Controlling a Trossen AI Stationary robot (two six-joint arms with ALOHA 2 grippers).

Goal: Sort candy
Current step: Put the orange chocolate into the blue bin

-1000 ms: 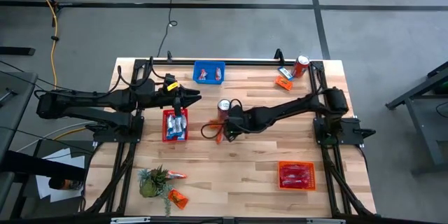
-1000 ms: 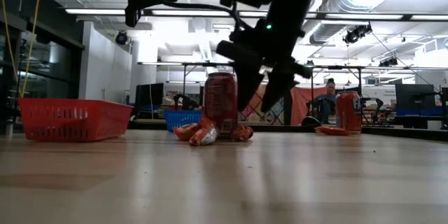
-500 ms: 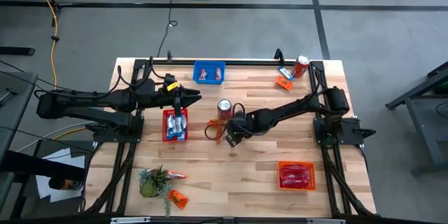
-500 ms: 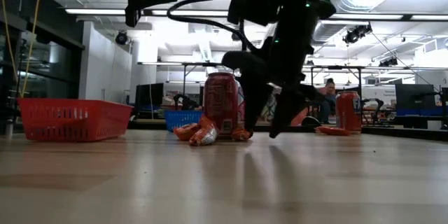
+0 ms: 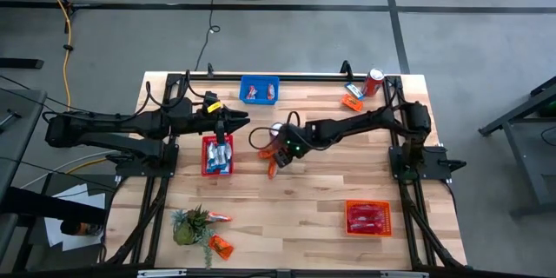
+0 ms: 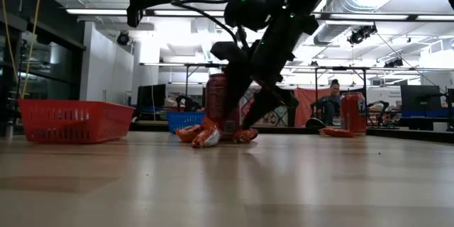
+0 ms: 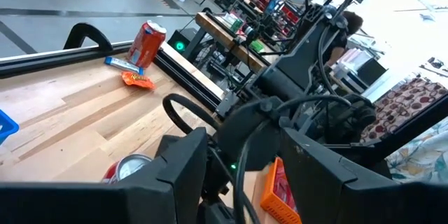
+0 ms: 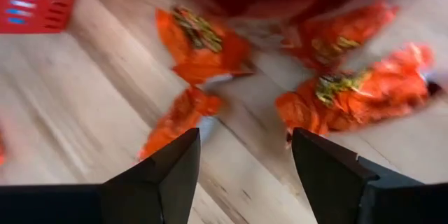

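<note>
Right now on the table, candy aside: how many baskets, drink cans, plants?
Baskets: 3, blue, red, orange
Drink cans: 2, far corner, centre
Plants: 1
Total: 6

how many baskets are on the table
3. A small blue plastic basket sits at the table's far edge, a red plastic basket lies under the left gripper, and an orange plastic basket sits near the front right. None looks hidden.

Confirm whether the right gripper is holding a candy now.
No: the right gripper hangs open above the orange candies, nothing between its fingers.
</note>
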